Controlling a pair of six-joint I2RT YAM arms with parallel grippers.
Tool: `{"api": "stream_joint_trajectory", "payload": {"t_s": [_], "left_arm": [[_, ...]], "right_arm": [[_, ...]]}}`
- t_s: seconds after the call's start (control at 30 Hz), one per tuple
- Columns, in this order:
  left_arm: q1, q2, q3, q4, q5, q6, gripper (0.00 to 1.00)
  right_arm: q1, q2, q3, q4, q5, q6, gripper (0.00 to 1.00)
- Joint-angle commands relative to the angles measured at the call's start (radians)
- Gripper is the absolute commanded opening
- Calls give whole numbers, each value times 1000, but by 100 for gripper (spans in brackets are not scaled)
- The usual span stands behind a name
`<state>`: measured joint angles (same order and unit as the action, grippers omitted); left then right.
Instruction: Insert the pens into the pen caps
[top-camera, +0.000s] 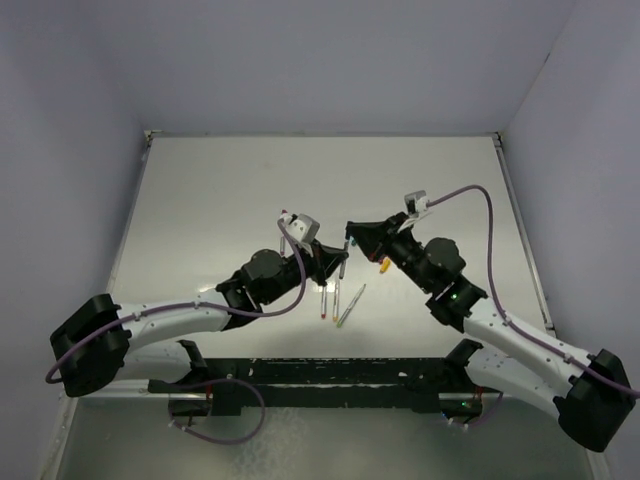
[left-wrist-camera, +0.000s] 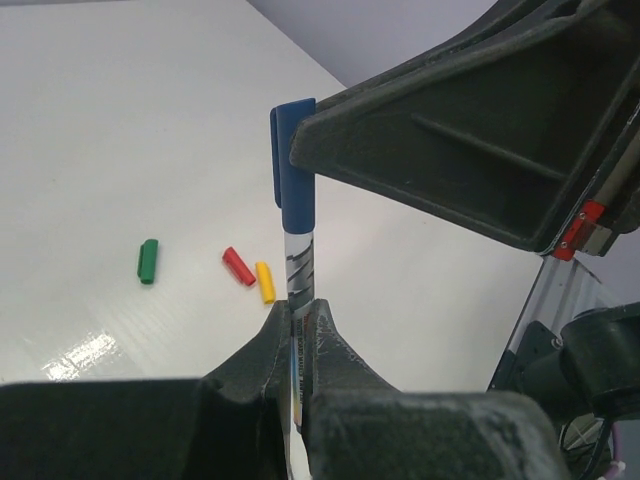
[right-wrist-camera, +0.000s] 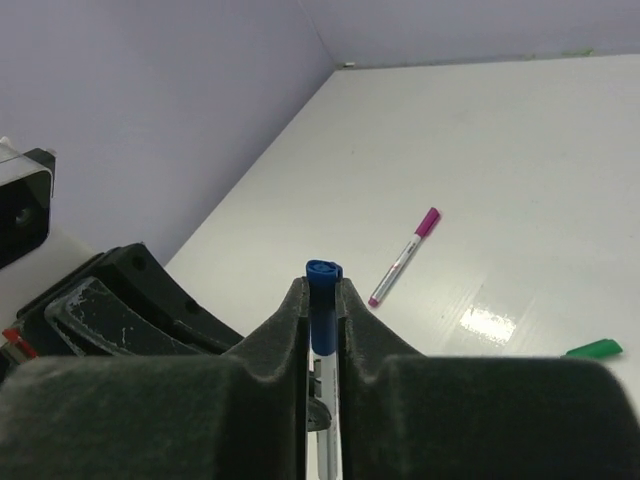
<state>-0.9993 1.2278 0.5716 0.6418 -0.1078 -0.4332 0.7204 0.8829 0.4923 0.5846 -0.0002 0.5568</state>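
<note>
From the right wrist, the right gripper (right-wrist-camera: 322, 295) covers both flanks of the blue cap (right-wrist-camera: 322, 272), and a green cap (right-wrist-camera: 593, 349) sits partly behind a finger. From the left wrist, the pen (left-wrist-camera: 299, 265) disappears below mid-barrel between the fingers of the left gripper (left-wrist-camera: 300, 312), while the right gripper's housing masks the cap's right side and is itself cropped at the top and right edges. Overhead, the loose pens (top-camera: 335, 298) are small but still show their tip colours
</note>
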Motion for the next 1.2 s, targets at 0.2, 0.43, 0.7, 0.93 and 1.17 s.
{"api": "stream_joint_trajectory", "payload": {"t_s": [0.2, 0.43, 0.7, 0.93, 1.17], "left_arm": [[24, 27, 49, -186, -139, -73, 0], [30, 118, 121, -362, -275, -68, 0], [187, 249, 272, -517, -264, -68, 0], [264, 457, 491, -737, -315, -78, 0], [301, 577, 568, -813, -341, -108, 0]], "right_arm": [[26, 38, 261, -242, 128, -112, 48], [25, -50, 277, -310, 200, -144, 87], [24, -127, 207, -453, 391, -113, 97], [25, -110, 198, -597, 471, -63, 97], [24, -129, 167, -635, 496, -43, 98]]}}
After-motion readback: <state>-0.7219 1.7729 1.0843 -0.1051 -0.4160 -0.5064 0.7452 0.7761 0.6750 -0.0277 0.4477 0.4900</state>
